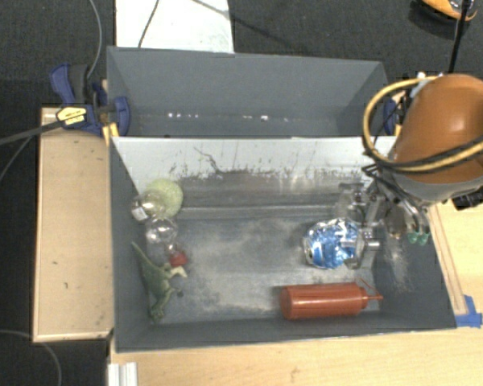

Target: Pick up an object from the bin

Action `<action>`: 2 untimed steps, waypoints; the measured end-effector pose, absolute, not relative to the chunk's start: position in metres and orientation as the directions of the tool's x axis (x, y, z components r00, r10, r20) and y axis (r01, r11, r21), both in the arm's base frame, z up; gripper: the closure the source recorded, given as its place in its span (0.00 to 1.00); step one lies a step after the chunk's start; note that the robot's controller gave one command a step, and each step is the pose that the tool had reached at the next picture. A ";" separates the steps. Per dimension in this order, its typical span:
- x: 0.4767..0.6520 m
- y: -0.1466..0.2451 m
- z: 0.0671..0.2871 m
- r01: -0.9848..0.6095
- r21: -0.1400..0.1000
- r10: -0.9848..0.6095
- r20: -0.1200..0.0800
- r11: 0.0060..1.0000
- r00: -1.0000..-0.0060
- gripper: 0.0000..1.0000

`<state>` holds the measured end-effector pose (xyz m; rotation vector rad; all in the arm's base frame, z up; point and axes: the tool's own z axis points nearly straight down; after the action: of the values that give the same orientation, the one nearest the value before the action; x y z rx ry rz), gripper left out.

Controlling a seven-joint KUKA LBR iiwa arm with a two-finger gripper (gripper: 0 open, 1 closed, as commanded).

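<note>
Down near the right wall of the grey metal bin point(249, 95), the end effector point(365, 222) hangs low under the arm's orange cover point(447, 127). I cannot tell whether it is apart or closed. A crumpled blue-and-white wrapper ball point(330, 245) lies just beside it, on its view-left side and slightly nearer the camera, seemingly touching it; whether it is gripped cannot be told. Nearer the camera than the end effector, a red-brown squeeze bottle point(324, 301) lies on its side. Well apart from it, across the bin, lie a pale green ball point(166, 195), a clear plastic piece point(159, 232) and a green toy dinosaur point(157, 283).
</note>
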<state>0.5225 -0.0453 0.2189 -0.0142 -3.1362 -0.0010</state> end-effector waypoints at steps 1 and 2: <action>0.524 -0.045 0.223 0.007 0.000 0.007 -0.003 1.000 -1.000 0.00; 0.552 -0.058 0.159 -0.061 -0.001 -0.061 -0.007 0.998 -0.998 0.00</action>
<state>0.5521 -0.0584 0.1594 0.0954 -3.1470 0.0009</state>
